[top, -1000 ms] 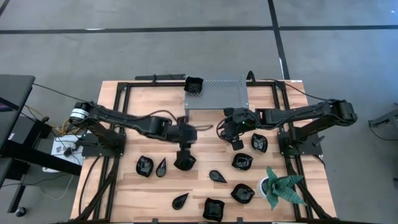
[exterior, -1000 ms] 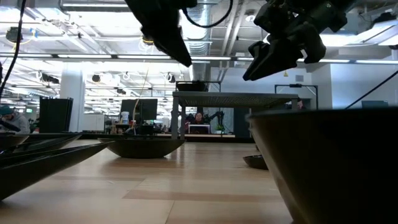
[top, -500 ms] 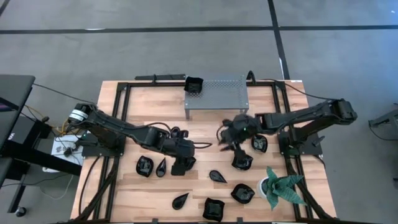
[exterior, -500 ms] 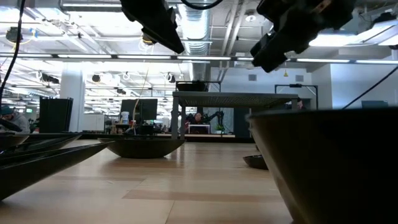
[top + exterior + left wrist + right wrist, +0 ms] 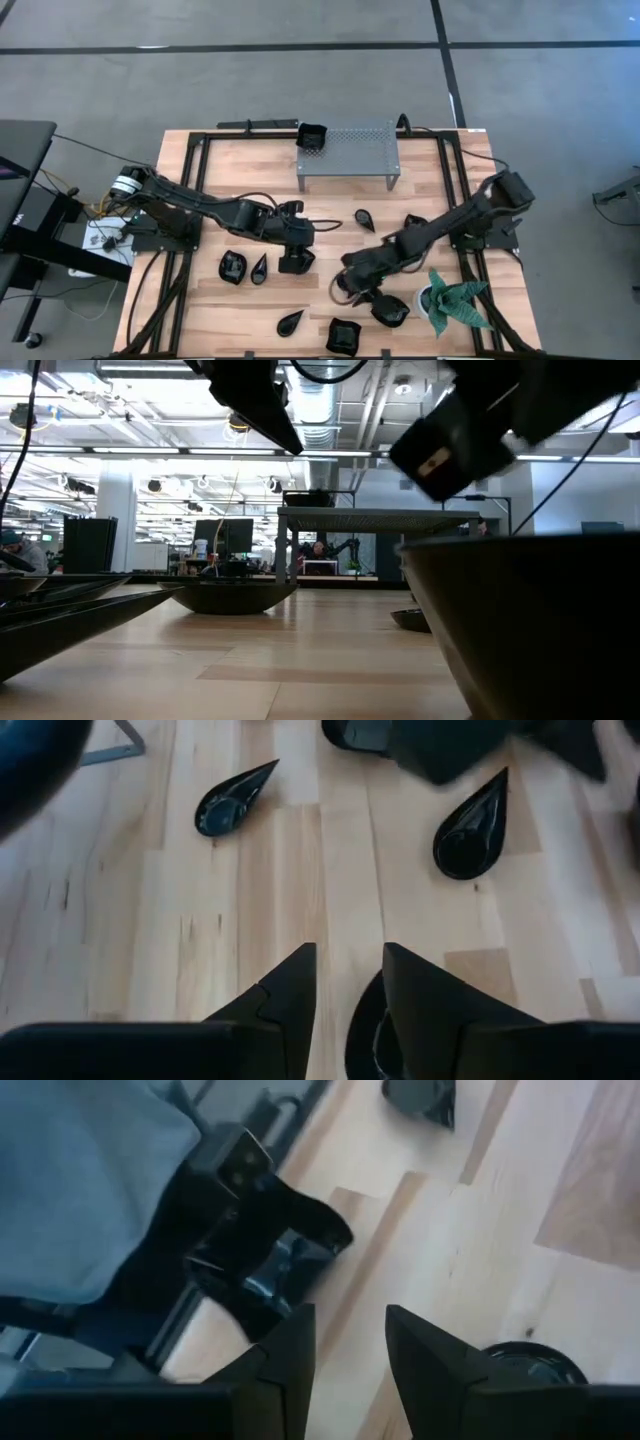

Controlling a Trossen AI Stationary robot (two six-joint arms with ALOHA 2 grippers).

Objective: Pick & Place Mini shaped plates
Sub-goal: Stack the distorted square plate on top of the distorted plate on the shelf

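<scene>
Several glossy black mini plates lie on the wooden table [image 5: 220, 200]: teardrops [image 5: 365, 218] [image 5: 290, 322] [image 5: 259, 268], a square [image 5: 342, 335] and rounds [image 5: 232, 266] [image 5: 390, 312]. One square plate [image 5: 312, 135] rests on the grey perforated shelf [image 5: 350, 150]. My left gripper [image 5: 295, 252] is open above a black plate [image 5: 362, 1030], whose rim shows between and under its fingers. My right gripper [image 5: 345, 288] is open and empty over the table's near middle, pointing down and toward the near left. In the low view both grippers [image 5: 265, 405] [image 5: 450, 450] stand well above the tabletop.
The green spiky plant [image 5: 455, 300] stands at the near right, close to my right arm. The shelf stands at the far middle. Two teardrop plates [image 5: 235, 800] [image 5: 470, 815] lie ahead of my left gripper. Bare wood shows at the table's far left.
My right gripper has swung from beside the shelf toward the table's near edge and left, ending low over the near middle, uncovering a teardrop plate in the table's middle. My left gripper has shifted a little toward the near edge, staying over its plate.
</scene>
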